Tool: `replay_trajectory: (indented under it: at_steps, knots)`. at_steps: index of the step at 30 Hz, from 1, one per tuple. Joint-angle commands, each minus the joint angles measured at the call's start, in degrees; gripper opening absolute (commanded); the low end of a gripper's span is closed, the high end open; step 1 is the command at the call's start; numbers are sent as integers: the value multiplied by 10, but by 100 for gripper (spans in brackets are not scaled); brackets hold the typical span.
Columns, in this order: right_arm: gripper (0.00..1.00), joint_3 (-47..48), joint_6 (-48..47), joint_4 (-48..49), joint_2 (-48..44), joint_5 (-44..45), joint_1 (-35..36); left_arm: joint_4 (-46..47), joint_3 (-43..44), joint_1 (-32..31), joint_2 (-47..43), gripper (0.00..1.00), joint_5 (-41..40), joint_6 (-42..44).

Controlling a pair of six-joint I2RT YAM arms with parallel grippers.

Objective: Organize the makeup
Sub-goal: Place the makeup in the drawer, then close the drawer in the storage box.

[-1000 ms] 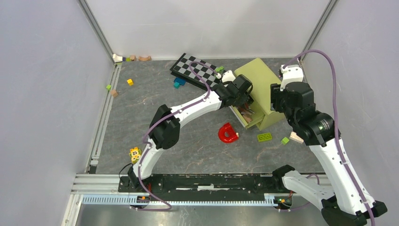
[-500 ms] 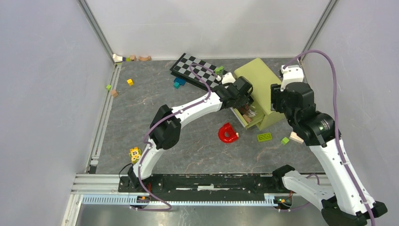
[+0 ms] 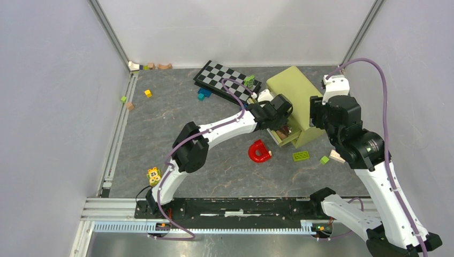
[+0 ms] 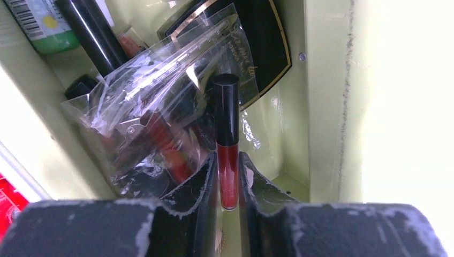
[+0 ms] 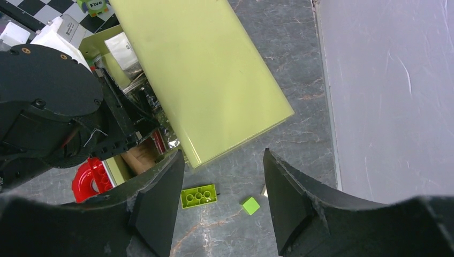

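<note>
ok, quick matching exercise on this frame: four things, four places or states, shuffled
1 lip gloss tube
2 red horseshoe piece
3 checkerboard
4 right end effector

A open, holding nothing
B on the table, near side of the green box
C gripped by the left end effector
D far side of the table, left of the green box

Pairs: 1-C, 2-B, 3-D, 4-A

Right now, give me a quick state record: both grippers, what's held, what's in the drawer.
left gripper: shut on lip gloss tube, red with a black cap
tube position: at the open drawer, next to the clear bag
right gripper: open, holding nothing, above the green box
drawer contents seen: clear bag, dark compact
</note>
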Motion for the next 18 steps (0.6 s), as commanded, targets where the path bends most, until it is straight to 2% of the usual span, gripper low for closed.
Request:
replay_trajectory:
  at_steps: [1,9,14,18]
  knots:
    - [64,9,8,12,-5,12,1,20,5,1,-35,28,-9,-6]
    - [64,28,5,14,8,16,1,20,47,1,-52,43,-9,54]
    - [69,12,10,34,15,32,1,20,68,2,-78,47,-14,117]
    - [71,6,22,48,41,26,1,33,38,3,-132,52,-25,163]
